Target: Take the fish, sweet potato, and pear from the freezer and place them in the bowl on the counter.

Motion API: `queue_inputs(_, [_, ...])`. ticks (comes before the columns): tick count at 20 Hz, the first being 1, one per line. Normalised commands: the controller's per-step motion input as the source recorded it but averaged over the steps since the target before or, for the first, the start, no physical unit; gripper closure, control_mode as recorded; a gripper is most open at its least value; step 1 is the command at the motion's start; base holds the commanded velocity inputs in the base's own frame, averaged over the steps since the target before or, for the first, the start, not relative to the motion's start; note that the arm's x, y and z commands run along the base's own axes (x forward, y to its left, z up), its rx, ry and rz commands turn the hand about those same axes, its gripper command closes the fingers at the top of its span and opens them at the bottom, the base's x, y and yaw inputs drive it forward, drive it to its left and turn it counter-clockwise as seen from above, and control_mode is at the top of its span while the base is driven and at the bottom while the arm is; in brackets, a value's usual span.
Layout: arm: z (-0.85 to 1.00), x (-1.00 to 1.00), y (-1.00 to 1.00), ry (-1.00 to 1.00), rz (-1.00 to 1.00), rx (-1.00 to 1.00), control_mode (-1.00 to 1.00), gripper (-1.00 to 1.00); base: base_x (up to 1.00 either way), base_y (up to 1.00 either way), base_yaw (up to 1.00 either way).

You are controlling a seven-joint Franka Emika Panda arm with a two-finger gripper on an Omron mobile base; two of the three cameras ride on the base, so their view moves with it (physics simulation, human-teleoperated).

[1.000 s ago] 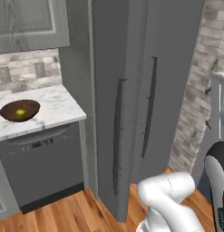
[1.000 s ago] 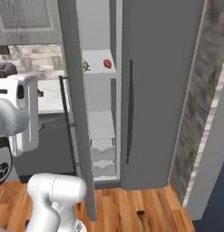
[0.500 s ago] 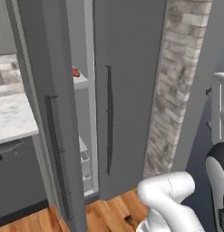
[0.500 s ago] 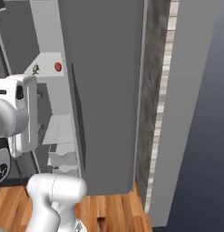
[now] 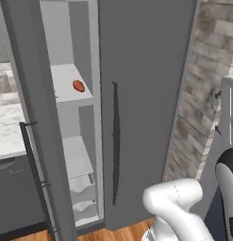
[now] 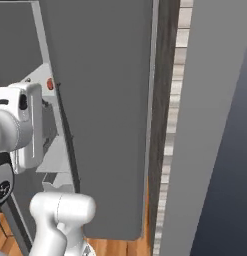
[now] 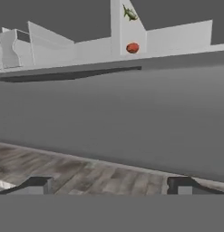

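Freezer: the tall dark grey freezer (image 5: 146,94) stands with its left door (image 5: 28,117) swung open, so the white inside shows as a narrow upright gap between the open door and the shut right door, which carries a long dark bar handle (image 5: 115,141).
Sweet potato: the small orange-red sweet potato (image 5: 78,85) lies on a white shelf (image 5: 66,89) inside the freezer, near the shelf's front edge. In the right base view a sliver of it peeks past the door's edge. In the hand view it appears as a red oval with the whole scene turned sideways.
Fish: in the hand view a small grey-green fish (image 7: 129,13) lies inside the white compartment, apart from the sweet potato; which shelf it is on I cannot tell.
Drawers: white drawers (image 5: 82,188) sit low in the freezer, under the shelves.
Counter: a strip of white marble counter (image 5: 7,132) shows at far left, behind the open door.
Hand: the hand (image 7: 111,186) has its two dark fingers spread wide apart, holding nothing, facing the grey freezer front well away from the food.
Surroundings: a grey stone-brick wall (image 5: 203,94) stands right of the freezer; a wooden floor (image 5: 118,233) lies below.
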Motion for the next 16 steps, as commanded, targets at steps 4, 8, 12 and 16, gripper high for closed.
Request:
queue_inputs(4, [0.00, 0.00, 0.00, 0.00, 0.00, 0.00, 1.00, -1.00, 0.53, -0.04, 0.45])
queue_inputs(8, [0.00, 0.00, 0.00, 0.00, 0.00, 0.00, 1.00, -1.00, 0.49, -0.26, 0.43])
queue_inputs(12, [0.00, 0.00, 0.00, 0.00, 0.00, 0.00, 1.00, -1.00, 0.42, 0.01, 0.35])
queue_inputs(16, [0.00, 0.00, 0.00, 0.00, 0.00, 0.00, 1.00, -1.00, 0.33, 0.15, 0.38])
